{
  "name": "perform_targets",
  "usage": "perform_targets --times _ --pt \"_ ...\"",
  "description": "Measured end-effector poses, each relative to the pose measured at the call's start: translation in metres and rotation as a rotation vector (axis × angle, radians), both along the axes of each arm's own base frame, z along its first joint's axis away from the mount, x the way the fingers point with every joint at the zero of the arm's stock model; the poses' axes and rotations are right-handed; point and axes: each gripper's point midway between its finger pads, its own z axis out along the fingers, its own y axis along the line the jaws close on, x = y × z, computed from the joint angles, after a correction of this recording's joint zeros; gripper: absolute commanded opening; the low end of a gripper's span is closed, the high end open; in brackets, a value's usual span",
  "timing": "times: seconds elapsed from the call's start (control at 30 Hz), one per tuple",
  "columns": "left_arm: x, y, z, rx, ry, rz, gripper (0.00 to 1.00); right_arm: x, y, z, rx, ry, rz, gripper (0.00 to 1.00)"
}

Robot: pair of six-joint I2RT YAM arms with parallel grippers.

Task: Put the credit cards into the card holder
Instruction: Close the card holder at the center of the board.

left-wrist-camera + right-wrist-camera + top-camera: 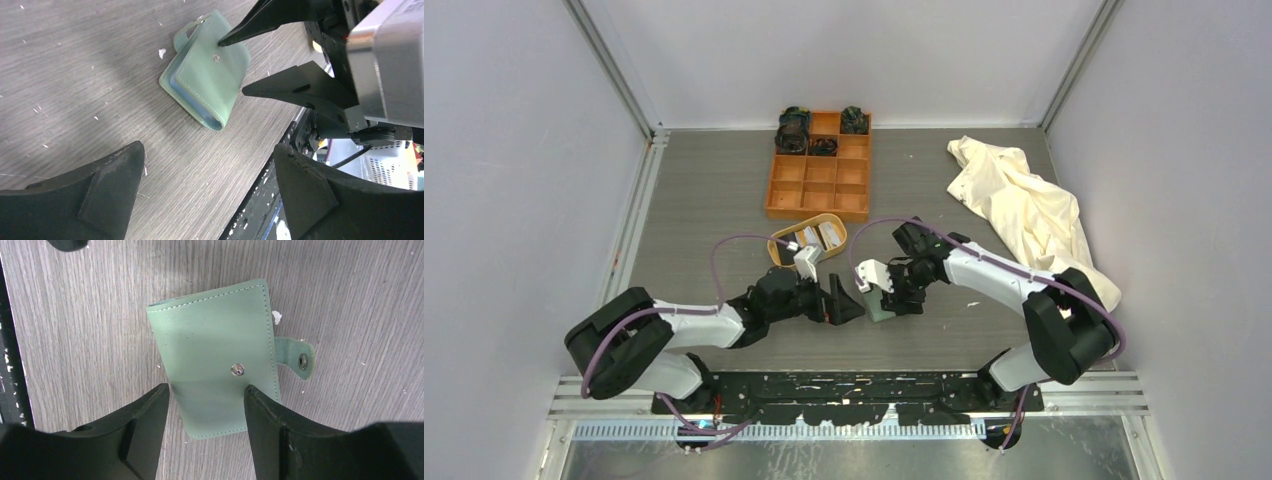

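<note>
Card holder (215, 360) lay shut, flat on table (350, 290), strap (295, 355) unsnapped; left end effector (207, 155) spread empty, right end effector (206, 390) poised above, unclenched; likely light, soft, so pinch strap-side edge.

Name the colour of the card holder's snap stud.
Silvery metal snap stud on the sage-green card holder; right wrist view shows it best.

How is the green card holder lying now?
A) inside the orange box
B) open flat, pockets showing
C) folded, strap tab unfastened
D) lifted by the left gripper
C: the card holder is folded, and its strap tab sticks out sideways, off the snap stud on the cover.
</note>
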Motion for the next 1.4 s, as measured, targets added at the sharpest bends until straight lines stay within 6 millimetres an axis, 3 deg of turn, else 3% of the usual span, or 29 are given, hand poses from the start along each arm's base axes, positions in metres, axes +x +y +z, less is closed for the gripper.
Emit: perform_targets --times 0.07,0.1,0.17,0.27,0.37,0.7,0.83,1.07,1.27,1.4 --pt "0.004 0.000 0.006 -0.016 -0.038 0.009 0.93 0.000 0.000 0.000 0.001 0.005 -0.006 0.62" --pt "0.005 0.000 0.008 -0.022 -0.047 0.012 0.85 0.000 0.000 0.000 0.000 0.007 -0.008 0.62" --pt "0.008 -0.004 0.010 -0.033 -0.047 0.015 0.52 0.000 0.001 0.000 0.000 0.013 -0.011 0.62" --pt "0.014 -0.015 0.009 -0.049 -0.022 0.016 0.26 0.000 0.001 0.000 -0.001 0.019 -0.014 0.62" --pt "0.021 -0.030 0.006 -0.073 0.012 0.009 0.13 0.000 0.001 0.000 0.000 0.021 -0.014 0.62" --pt "0.028 -0.061 -0.010 -0.106 0.107 -0.011 0.00 0.000 0.002 0.001 0.001 0.036 -0.025 0.61" --pt "0.028 -0.061 -0.022 -0.088 0.144 0.002 0.00 0.000 0.002 0.002 0.006 0.043 -0.031 0.63" --pt "0.028 -0.059 -0.025 -0.095 0.161 0.021 0.00 0.004 0.003 0.015 0.063 0.074 -0.060 0.65" --pt "0.029 -0.060 -0.025 -0.108 0.162 0.023 0.00 0.027 0.012 0.046 0.189 0.042 -0.015 0.58" --pt "0.029 -0.061 -0.025 -0.114 0.160 0.021 0.00 0.039 0.025 0.049 0.206 0.083 0.052 0.48"
